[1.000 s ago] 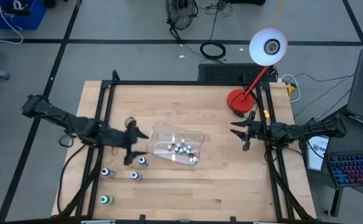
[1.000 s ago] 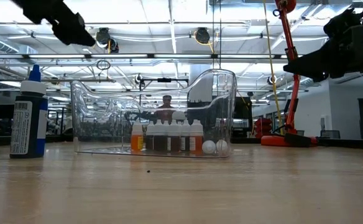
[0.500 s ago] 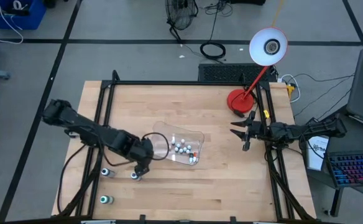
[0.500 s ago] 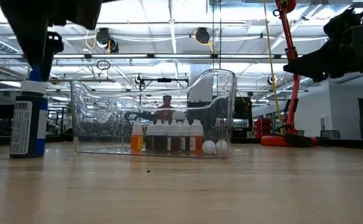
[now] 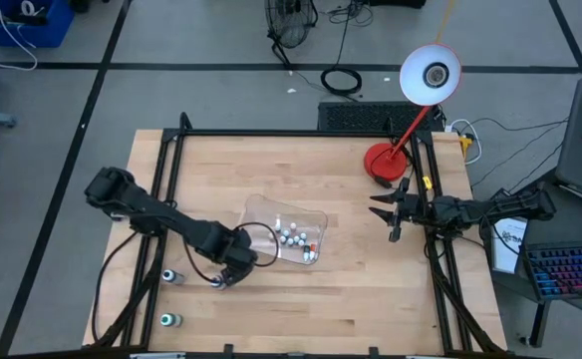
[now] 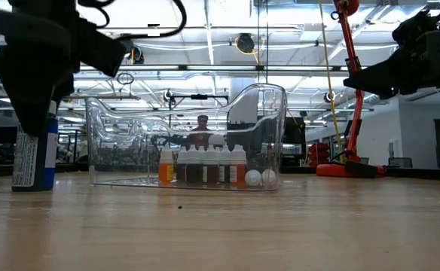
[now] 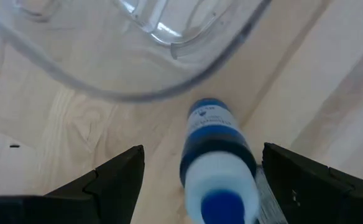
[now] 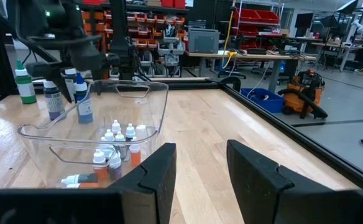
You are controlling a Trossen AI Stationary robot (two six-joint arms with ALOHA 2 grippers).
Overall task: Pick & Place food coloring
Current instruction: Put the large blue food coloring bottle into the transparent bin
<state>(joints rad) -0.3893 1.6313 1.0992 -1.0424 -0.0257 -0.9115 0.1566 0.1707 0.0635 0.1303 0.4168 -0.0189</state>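
I had the left hand (image 7: 200,186) down low over a blue-topped food coloring bottle (image 7: 217,160) that stood upright on the counter (image 5: 371,289), just outside the near corner of the clear tray (image 5: 316,217). The fingers (image 7: 116,177) were spread wide, one on each side of the bottle and not yet touching it, because the bottle had to sit between them before I could close. In the low view the hand hid the upper part of that bottle, so I judged it was deep enough for a grip around the body rather than the cap.

The bottle stood very close to the tray wall. My worry was that the finger on the tray side might nudge the tray when the hand closed.

Most of the small bottles (image 6: 205,164) were already standing together inside the tray, so the job looked well along. Three more bottles (image 5: 169,276) remained loose on the counter toward the left front corner, apart from the tray, one of them green-topped (image 5: 167,320).

The right hand (image 5: 383,211) waited above the counter on the right, near the red lamp base (image 5: 381,160), its fingers a little apart and holding nothing. I kept it there so it stayed clear of the left arm's reach.
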